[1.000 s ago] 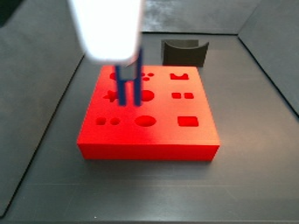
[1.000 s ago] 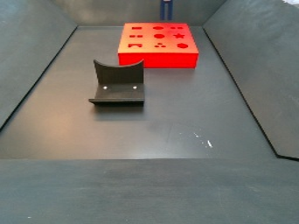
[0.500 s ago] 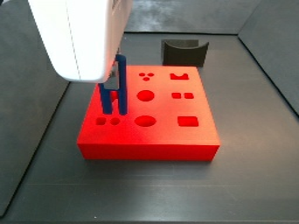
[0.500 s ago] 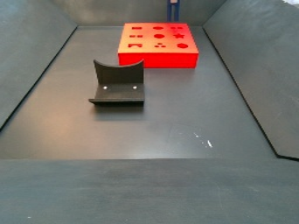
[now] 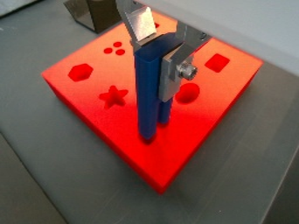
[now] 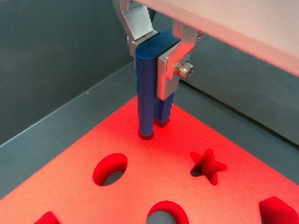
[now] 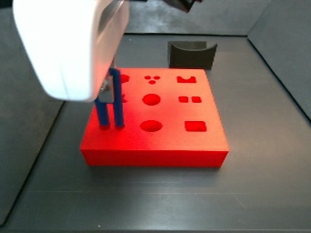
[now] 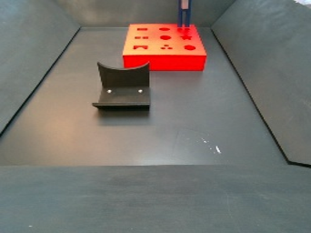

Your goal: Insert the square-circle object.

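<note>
My gripper is shut on the square-circle object, a long dark blue peg of two parallel rods, and holds it upright. Both wrist views show the silver fingers clamping its upper part. Its lower end meets the top of the red block close to one edge, in both wrist views. In a side view the peg stands at the block's front-left corner, with the fingers partly hidden behind the white arm body. In another side view the peg stands over the block's far right.
The red block has several shaped holes, among them a star, a hexagon and a round hole. The dark grey fixture stands on the dark floor apart from the block, also seen behind it. Grey walls enclose the floor.
The arm has carried the peg from the middle of the block to its front-left corner, and the peg's lower end has come down to the block's top.
</note>
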